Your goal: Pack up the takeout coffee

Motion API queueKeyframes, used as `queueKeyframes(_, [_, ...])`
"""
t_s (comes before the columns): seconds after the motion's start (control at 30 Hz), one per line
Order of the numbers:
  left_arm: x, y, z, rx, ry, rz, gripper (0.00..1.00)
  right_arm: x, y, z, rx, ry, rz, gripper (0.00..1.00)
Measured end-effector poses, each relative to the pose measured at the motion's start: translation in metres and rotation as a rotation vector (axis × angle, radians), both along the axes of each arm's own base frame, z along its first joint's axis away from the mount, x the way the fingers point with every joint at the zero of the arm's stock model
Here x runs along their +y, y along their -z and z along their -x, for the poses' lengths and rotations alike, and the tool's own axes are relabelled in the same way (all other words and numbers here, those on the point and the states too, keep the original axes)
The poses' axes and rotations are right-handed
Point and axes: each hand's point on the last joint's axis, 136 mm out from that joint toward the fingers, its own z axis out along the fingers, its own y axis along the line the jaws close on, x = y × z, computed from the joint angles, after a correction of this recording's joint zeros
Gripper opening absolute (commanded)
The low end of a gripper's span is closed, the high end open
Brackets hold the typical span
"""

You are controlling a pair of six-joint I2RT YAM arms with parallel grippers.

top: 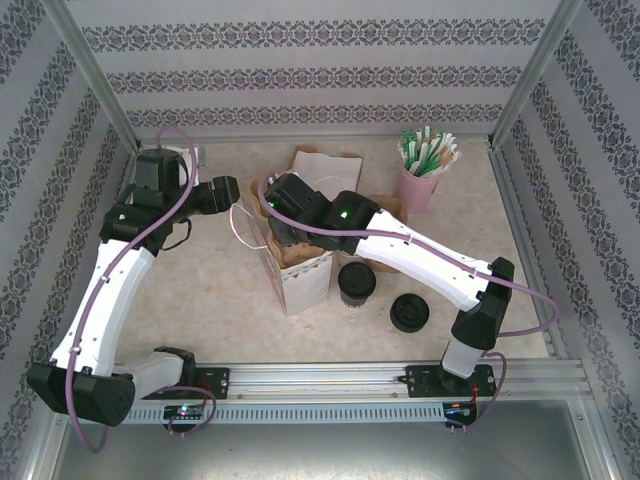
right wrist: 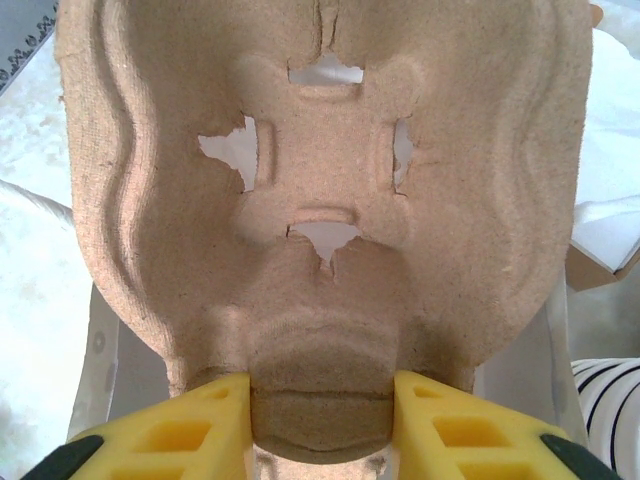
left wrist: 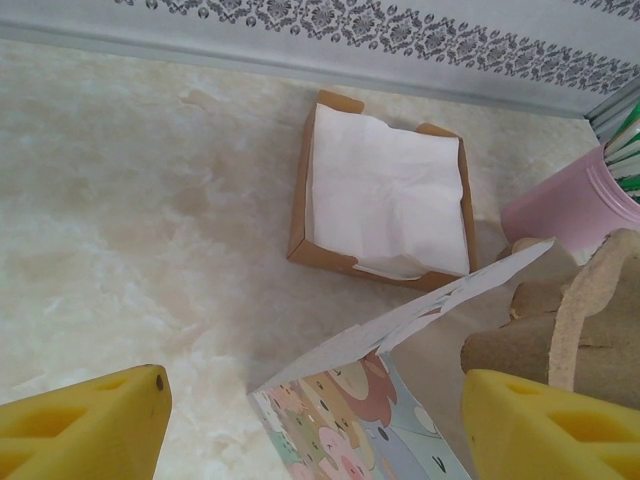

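1. Over the middle of the worktop [top: 200,290], above an open paper bag [top: 297,280], we see the right gripper [right wrist: 320,425] partly closed. Its two yellow fingers [right wrist: 205,425] pinch the lower lip of a brown pulp cup carrier [right wrist: 320,200] from both sides.
2. The carrier stretches away from those fingers, its moulded face turned to the wrist camera, with four ragged slots around a central cross. From above, it sits at the bag's open top under the right arm. We cannot tell how far into the bag it reaches.
3. The left gripper [left wrist: 320,430] stands wide open and holds nothing. One yellow finger shows in each lower corner of its wrist view. The bag's rim, printed with cartoon figures, shows in the gap between them and touches neither finger. From above, this gripper hovers just left of the bag, on the side toward the far edge.
4. The takeout coffee [top: 357,283], a small cup under a round black lid, stands upright on the worktop just right of the bag. It is a little toward the near edge and apart from both grippers.
5. A loose black lid [top: 410,312] lies to the right of the coffee, closer to the near edge.
6. Near the far edge sits a brown cardboard tray [left wrist: 300,200] of white napkins [left wrist: 390,190]. Toward the far right corner stands a pink cup [top: 418,188] holding green and white straws [top: 428,148].
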Motion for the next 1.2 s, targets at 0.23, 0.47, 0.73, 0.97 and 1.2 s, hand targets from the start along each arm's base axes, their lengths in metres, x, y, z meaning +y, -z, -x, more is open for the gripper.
queueKeyframes(0.23, [-0.003,-0.008,-0.005,0.003,0.017,0.002,0.77,0.003,0.016,0.0,0.029,-0.005,0.035,0.36])
queueKeyframes(0.47, [-0.005,-0.008,-0.011,0.017,0.031,-0.012,0.76,0.006,0.034,0.0,0.065,-0.012,0.079,0.36])
queueKeyframes(0.73, [-0.012,-0.015,-0.029,0.032,0.071,-0.019,0.73,0.008,0.034,0.002,0.079,-0.02,0.081,0.36])
queueKeyframes(0.97, [-0.024,-0.001,-0.029,0.102,0.152,-0.017,0.67,0.008,0.034,0.002,0.083,-0.023,0.079,0.35])
queueKeyframes(1.2, [-0.027,0.02,-0.028,0.177,0.187,-0.028,0.63,0.008,0.034,0.002,0.083,-0.023,0.079,0.36])
